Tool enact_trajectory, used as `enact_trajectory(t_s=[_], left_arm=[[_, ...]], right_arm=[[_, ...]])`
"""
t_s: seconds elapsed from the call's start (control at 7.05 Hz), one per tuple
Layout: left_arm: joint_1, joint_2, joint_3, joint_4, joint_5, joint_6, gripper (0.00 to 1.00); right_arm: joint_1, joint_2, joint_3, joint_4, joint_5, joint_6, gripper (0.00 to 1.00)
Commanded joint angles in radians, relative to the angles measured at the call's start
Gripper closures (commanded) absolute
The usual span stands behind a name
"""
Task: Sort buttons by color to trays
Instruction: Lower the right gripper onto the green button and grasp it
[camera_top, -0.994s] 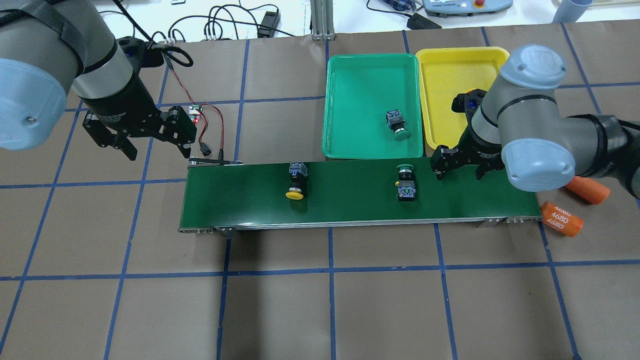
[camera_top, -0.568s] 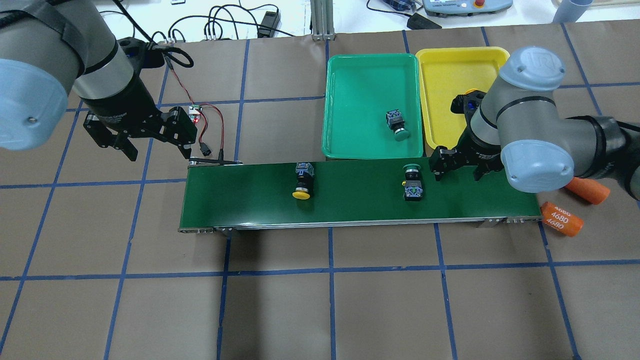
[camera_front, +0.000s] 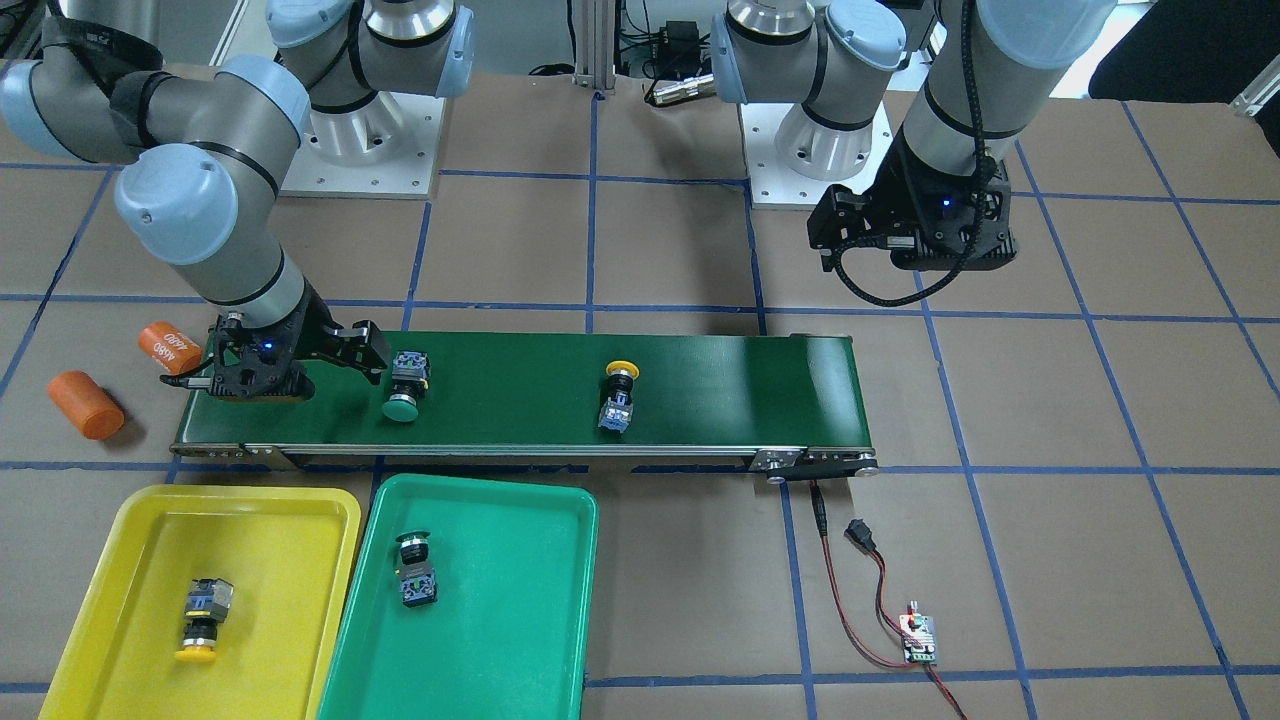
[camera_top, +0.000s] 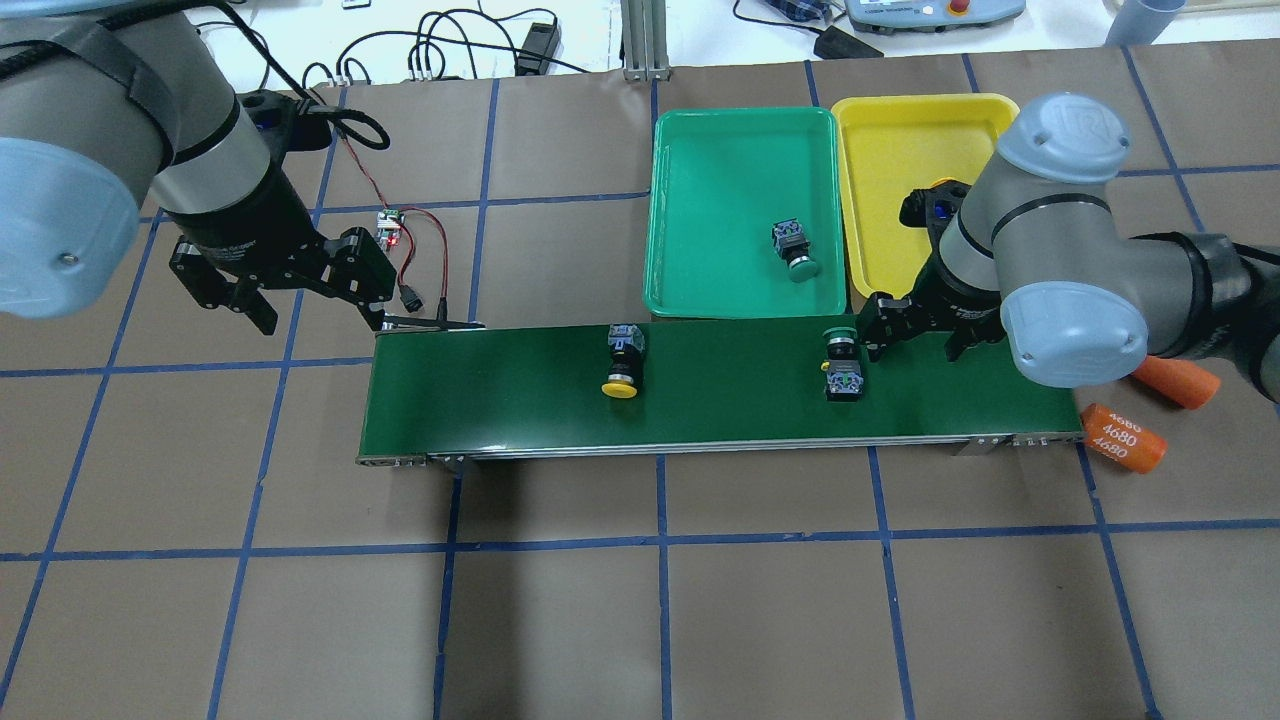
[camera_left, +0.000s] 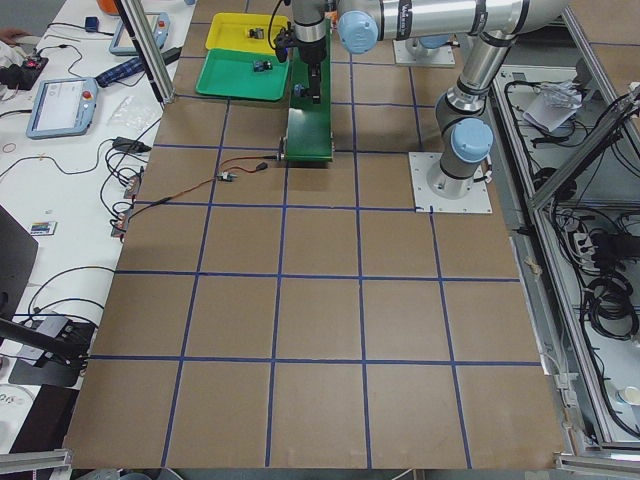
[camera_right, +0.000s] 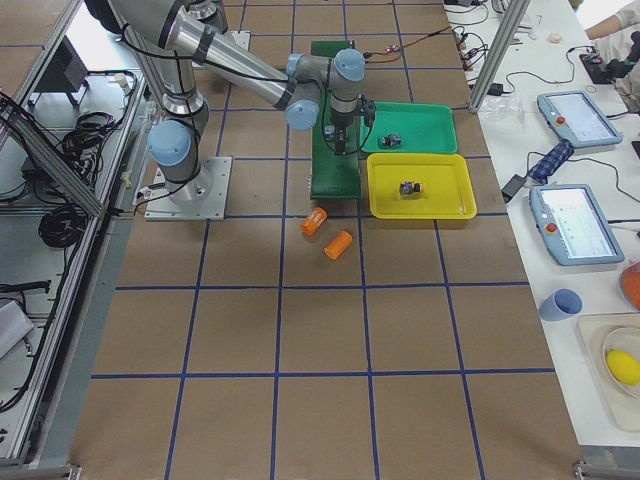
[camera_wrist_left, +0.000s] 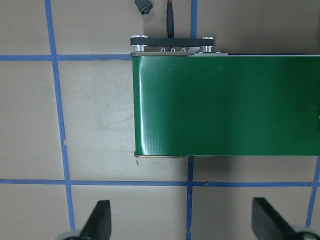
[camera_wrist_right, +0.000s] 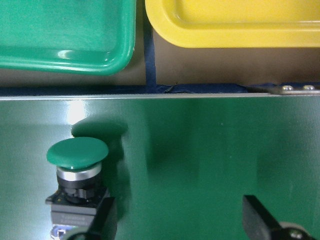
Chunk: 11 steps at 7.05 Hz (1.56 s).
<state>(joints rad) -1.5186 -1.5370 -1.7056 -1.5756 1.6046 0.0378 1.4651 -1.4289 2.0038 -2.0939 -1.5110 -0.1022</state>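
Overhead exterior view: what has been moved in the last second?
— Both buttons on the conveyor belt (camera_top: 500, 390) have been carried toward the right gripper (camera_top: 920, 342). The green button (camera_top: 842, 365) is now just beside one of its spread, empty fingers (camera_top: 880, 325), and the yellow button (camera_top: 622, 370) is at mid-belt.
— What is meant for the sorting?
— A grasp is judged imminent, bound for the green tray (camera_top: 700, 200). One button is already lodged there and one in the yellow tray (camera_top: 890, 150). The left gripper (camera_top: 320, 315) is held open and empty off the belt's other end.
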Motion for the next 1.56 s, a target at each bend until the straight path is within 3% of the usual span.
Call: enact_trajectory(t_s=[0.0, 1.42], left_arm=[[0.0, 0.001, -0.002, 0.0, 0.0, 0.001, 0.0], [-0.002, 0.011, -0.025, 0.012, 0.015, 0.002, 0.0]], right_arm=[[0.001, 0.001, 0.0, 0.0, 0.0, -0.002, 0.11], [0.001, 0.007, 0.0, -0.002, -0.002, -0.01, 0.11]])
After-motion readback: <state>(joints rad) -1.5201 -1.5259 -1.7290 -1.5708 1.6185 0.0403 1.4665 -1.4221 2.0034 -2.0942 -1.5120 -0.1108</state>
